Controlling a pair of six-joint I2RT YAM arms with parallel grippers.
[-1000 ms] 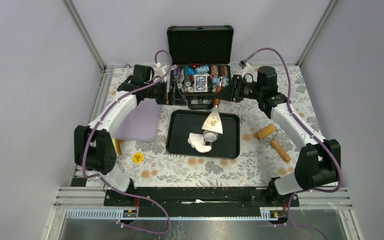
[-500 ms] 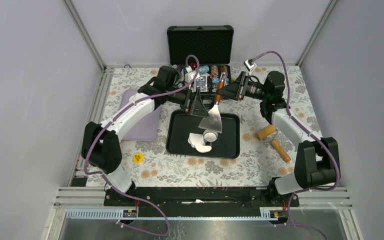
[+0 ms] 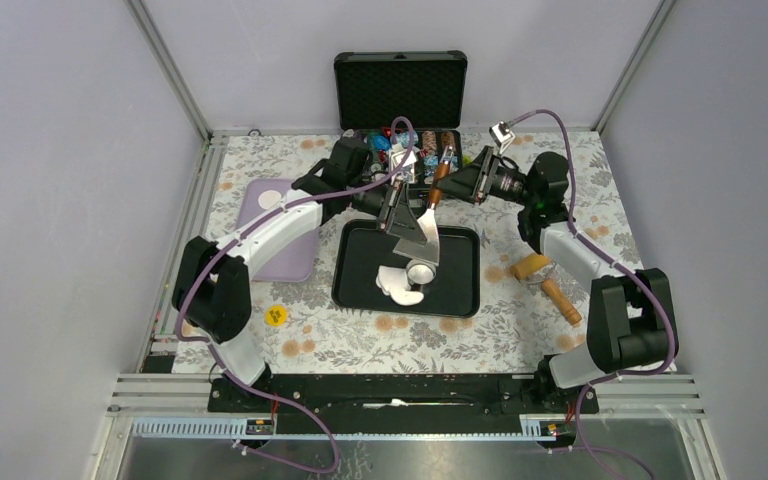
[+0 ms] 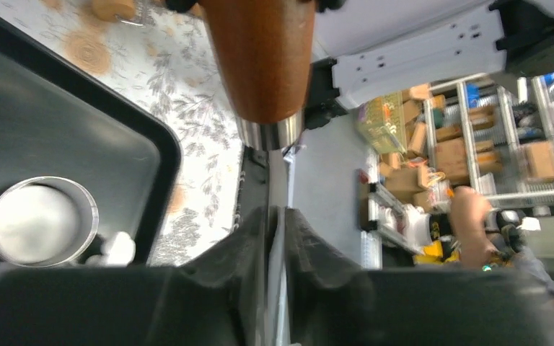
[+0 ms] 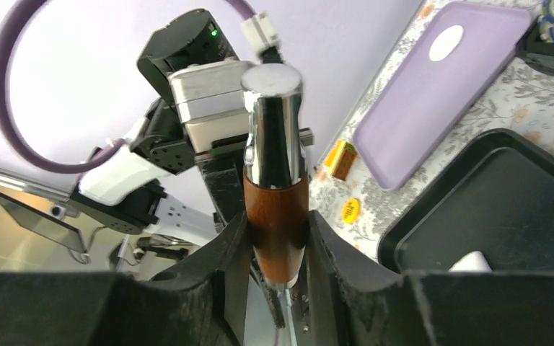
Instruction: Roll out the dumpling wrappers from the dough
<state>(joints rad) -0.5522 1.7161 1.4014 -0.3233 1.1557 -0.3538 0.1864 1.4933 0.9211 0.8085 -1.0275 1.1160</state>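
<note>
scraper (image 3: pixel 422 238): 1, metal blade + wood handle, up in the air over tray's far edge, blade slanting down twd tray.
R gripper (image 5: pixel 278 234): fingers clamped either side of the wood handle, steel cap sticking out past them.
L gripper (image 4: pixel 278 234): fingers drawn in narrow, pinching the thin blade edge-on just below the handle.
ring cutter (image 3: pixel 420 270): 1, steel, upright in tray, just under blade's tip.
dough (image 3: pixel 396 284): 1 irregular flat white piece in tray, touching cutter's near-left side.
tray (image 3: pixel 460 292): 1, black, mid table.
wrapper (image 3: pixel 270 200): 1 small round white disc, on far end of purple board (image 3: pixel 282 245), left of tray.
rolling pin (image 3: pixel 544 277): 1, wood, on table right of tray.
case (image 3: pixel 400 90): 1, black, lid open, behind tray; chips + cards inside.
</note>
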